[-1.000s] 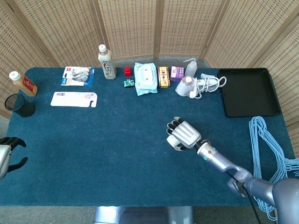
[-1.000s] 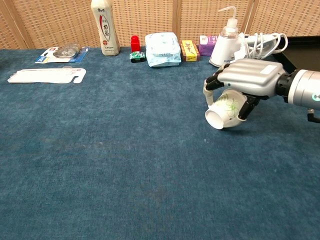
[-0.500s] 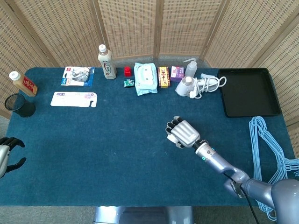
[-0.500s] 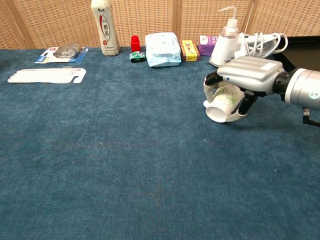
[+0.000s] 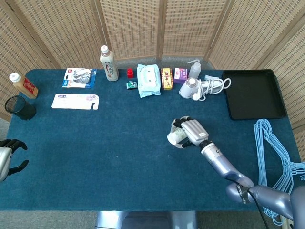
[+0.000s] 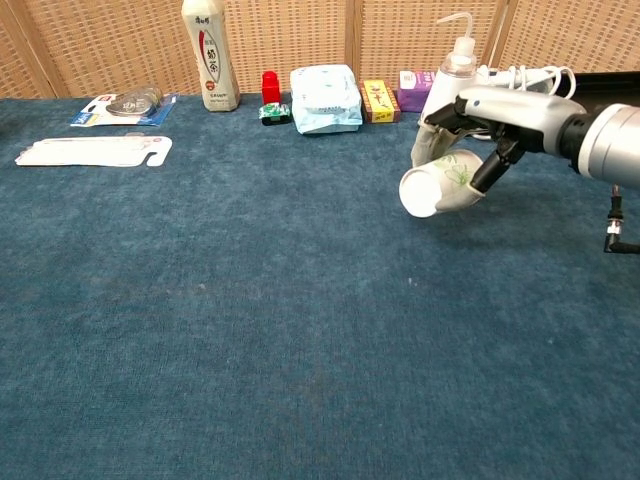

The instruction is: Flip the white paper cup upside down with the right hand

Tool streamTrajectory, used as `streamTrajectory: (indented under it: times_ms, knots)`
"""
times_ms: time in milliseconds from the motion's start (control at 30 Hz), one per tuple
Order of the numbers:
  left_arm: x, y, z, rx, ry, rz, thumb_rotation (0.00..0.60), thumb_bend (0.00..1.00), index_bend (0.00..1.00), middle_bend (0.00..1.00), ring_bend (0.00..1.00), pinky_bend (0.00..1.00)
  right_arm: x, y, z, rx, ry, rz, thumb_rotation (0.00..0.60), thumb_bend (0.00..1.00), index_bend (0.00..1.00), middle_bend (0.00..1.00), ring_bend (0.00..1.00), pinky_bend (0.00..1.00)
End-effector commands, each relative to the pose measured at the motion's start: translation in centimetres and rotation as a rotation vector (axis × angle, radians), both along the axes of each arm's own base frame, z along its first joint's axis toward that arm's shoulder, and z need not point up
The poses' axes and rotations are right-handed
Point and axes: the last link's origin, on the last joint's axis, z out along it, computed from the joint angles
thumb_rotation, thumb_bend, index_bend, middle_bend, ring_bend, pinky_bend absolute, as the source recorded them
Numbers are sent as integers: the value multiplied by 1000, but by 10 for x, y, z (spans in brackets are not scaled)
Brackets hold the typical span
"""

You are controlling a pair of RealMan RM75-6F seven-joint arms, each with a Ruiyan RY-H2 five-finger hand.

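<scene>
Above the blue felt table (image 6: 250, 330), the right hand (image 6: 495, 115) is gripping the white paper cup (image 6: 440, 183) sideways — light, crushable; hold its wall gently.

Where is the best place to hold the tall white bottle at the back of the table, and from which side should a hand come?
Grip the tall white bottle around its wide body, coming from the front. It stands upright, and the neck under the cap is narrow.

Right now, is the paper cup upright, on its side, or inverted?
On its side. The right hand holds the paper cup lifted off the table, and in the chest view its open mouth faces left, toward the camera.
</scene>
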Motion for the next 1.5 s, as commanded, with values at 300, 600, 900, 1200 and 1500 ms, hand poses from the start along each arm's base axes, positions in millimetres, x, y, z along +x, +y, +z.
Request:
streamTrajectory:
  times_ms: [300,600,900,1200,1500]
  knots:
    - [1,-1,3,6,7,4,517,215,446,421,336,322,13,-19,2,188,-329,-307,600,210,583,320,316,176]
    - [2,0,5,14,16,6,514,216,445,421,336,322,18,-31,-7,246,-444,-401,600,209,584,320,314,176]
    - [0,-2,6,13,18,18,516,215,445,418,336,322,13,-37,-17,273,-479,-458,600,208,577,320,313,172]
    - [0,-3,8,15,18,17,513,215,446,416,336,322,4,-40,-23,267,-484,-485,600,206,549,319,311,167]
    - [2,-3,8,13,18,15,514,215,445,417,336,322,-7,-41,-24,252,-441,-467,600,208,289,265,291,135]
